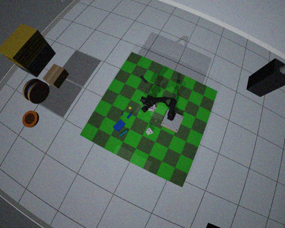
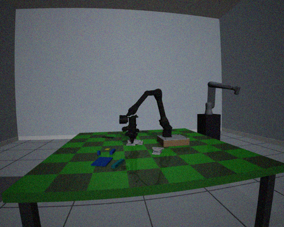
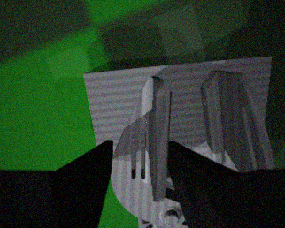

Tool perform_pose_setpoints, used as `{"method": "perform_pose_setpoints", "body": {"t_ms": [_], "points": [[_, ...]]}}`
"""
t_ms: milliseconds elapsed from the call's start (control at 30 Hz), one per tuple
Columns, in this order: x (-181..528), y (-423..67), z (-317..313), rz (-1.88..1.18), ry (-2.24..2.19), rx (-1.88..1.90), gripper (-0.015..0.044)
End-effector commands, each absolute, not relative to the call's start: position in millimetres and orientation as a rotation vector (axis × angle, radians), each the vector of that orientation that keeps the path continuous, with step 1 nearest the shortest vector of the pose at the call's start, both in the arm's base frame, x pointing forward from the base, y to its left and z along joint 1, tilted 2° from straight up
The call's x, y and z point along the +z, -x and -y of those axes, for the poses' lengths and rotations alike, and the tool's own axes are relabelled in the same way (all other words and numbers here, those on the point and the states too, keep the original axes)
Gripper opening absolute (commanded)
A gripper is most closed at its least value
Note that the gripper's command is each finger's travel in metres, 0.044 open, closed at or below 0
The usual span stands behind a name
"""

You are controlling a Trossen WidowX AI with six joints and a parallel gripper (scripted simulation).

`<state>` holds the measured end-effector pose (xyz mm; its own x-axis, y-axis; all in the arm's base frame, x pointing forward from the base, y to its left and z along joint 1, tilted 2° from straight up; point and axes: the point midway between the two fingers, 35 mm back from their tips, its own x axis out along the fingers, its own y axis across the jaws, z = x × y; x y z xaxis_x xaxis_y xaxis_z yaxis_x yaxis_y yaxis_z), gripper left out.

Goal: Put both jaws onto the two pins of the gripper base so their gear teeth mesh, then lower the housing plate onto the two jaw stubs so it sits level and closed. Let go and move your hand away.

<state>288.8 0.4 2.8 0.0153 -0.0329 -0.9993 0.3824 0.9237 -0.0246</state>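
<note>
My gripper points down, shut on a pale grey jaw that stands between the fingertips in the wrist view. A second pale jaw lies to its right. Both appear over the ribbed pale plate of the gripper base; whether the held jaw touches it is unclear. A round, holed part shows at the bottom of the wrist view. Pins and gear teeth are hidden or too dark to tell. A separate white piece with holes, apparently the housing plate, rests on the table.
On the checkered table lie a blue plate, a teal bar, a blue block, a small yellow piece and a dark bar. The arm's mounting block stands right.
</note>
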Motion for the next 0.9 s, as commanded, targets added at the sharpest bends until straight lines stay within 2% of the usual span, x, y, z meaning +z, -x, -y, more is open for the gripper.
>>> {"method": "perform_pose_setpoints", "body": {"t_ms": [0,800,867], "points": [[2.0,-289.3,-0.6,-1.525,-0.287,-0.330,0.0134],[2.0,-289.3,-0.6,-1.525,-0.287,-0.330,0.0134],[2.6,-288.6,-0.3,-1.528,-0.284,-0.330,0.0186]]}}
